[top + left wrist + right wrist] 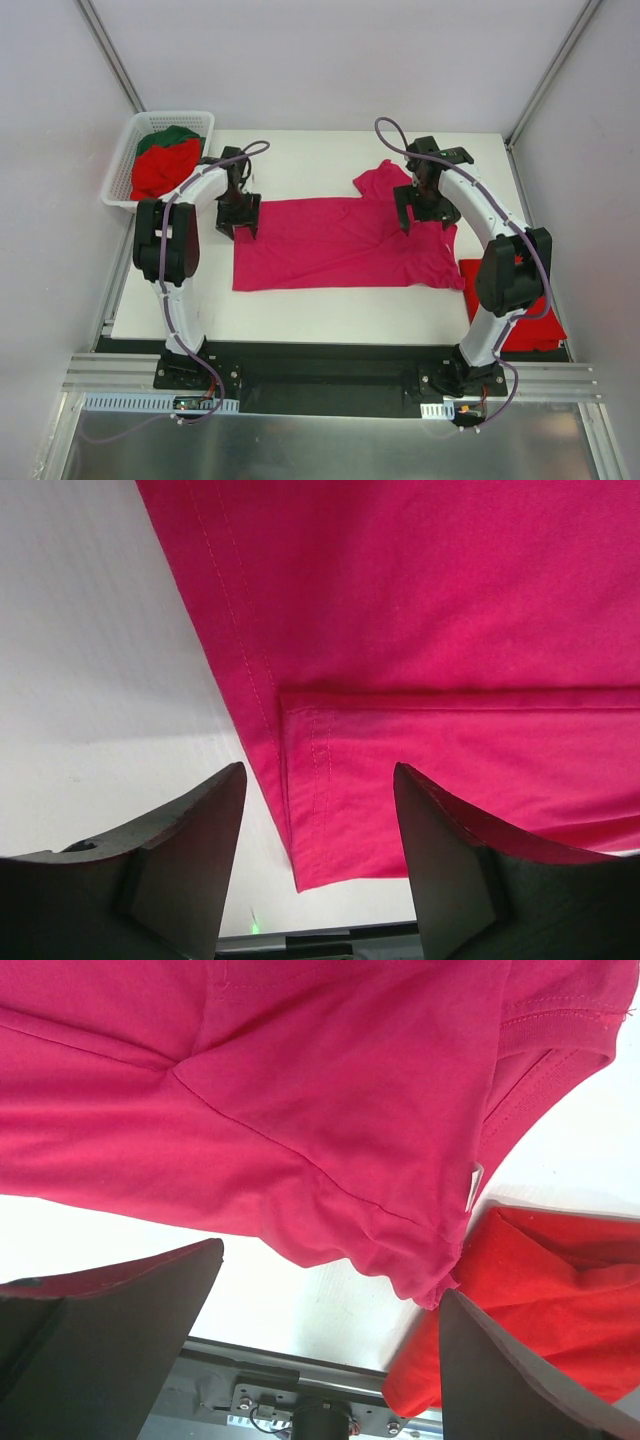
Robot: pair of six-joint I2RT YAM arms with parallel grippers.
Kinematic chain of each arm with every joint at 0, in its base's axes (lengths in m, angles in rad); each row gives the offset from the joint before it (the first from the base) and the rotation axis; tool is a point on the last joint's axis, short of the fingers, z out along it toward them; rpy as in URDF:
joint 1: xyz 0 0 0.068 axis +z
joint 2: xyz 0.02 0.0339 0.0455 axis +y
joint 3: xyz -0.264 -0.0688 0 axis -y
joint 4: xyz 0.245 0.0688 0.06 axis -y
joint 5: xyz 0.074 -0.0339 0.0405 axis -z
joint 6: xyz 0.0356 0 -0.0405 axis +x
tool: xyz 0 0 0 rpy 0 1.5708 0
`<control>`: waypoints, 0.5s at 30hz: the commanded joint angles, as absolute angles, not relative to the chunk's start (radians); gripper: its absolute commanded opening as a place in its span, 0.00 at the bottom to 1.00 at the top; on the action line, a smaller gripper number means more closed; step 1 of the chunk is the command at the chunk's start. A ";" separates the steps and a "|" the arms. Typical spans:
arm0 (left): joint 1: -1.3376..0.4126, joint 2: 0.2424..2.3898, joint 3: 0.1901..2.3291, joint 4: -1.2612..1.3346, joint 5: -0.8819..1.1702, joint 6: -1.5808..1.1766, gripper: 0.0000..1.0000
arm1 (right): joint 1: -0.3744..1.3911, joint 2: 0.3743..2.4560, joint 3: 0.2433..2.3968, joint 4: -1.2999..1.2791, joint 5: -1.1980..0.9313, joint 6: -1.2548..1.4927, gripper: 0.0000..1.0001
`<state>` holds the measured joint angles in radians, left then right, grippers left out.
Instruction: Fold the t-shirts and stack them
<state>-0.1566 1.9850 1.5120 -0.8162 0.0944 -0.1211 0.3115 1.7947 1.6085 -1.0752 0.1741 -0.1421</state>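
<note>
You see a white counter (330,150) between pale walls (330,60); the magenta t-shirt (340,245) lies spread out. Left hand (238,230) half-spread at its corner, right hand (424,222) wide.

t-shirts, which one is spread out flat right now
The magenta-pink t-shirt, laid out in the middle. The red t-shirt at the right edge looks folded, and the red shirt and green shirt are bunched in the basket.
</note>
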 commanded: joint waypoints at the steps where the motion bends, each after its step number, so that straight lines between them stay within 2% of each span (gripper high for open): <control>1: -0.156 2.005 1.529 -0.828 0.066 -0.117 0.60 | 0.307 1.755 1.611 -1.100 0.163 -0.132 0.96; 8: -0.156 2.036 1.535 -0.828 0.060 -0.117 0.54 | 0.307 1.750 1.602 -1.100 0.152 -0.141 0.96; 9: -0.156 2.036 1.537 -0.827 0.060 -0.117 0.51 | 0.307 1.750 1.598 -1.100 0.152 -0.143 0.96; 12: -0.156 2.034 1.536 -0.828 0.057 -0.115 0.49 | 0.305 1.750 1.594 -1.100 0.152 -0.143 0.96; 15: -0.156 2.034 1.537 -0.827 0.060 -0.117 0.43 | 0.307 1.750 1.589 -1.098 0.149 -0.144 0.96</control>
